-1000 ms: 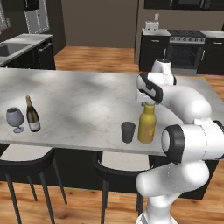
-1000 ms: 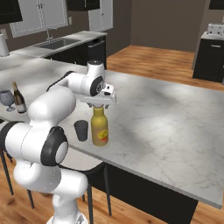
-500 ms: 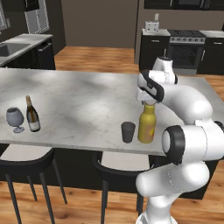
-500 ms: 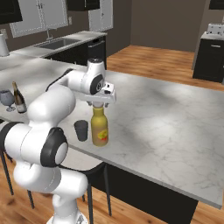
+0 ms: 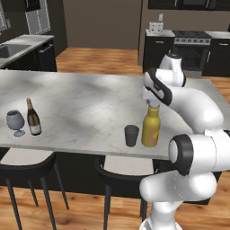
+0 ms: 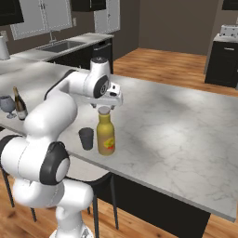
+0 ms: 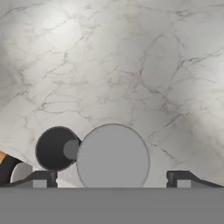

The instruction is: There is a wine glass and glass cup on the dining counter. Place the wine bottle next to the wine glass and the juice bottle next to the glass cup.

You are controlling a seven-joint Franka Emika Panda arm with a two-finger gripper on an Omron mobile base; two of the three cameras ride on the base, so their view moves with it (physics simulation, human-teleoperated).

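Two pairs are standing on the marble bench (image 5: 81, 103), the landmark here. Near its left end, the wine bottle (image 5: 32, 118) is standing just beside the wine glass (image 5: 15, 121). Near the front edge, the juice bottle (image 5: 151, 127) is standing just beside the glass cup (image 5: 131, 135). The fingers (image 7: 113, 179) are hovering spread apart, directly above the juice bottle's grey cap (image 7: 113, 158), gripping nothing. Dark stools (image 5: 27, 173) are tucked under the bench; wood floor (image 6: 176, 67), a stove (image 5: 191, 49) and a sink counter (image 6: 65, 46) are lying beyond.

Even, soft rendered light; bright patch on counter (image 7: 52, 22) at 11 o'clock in hand view; pics slightly blurry.
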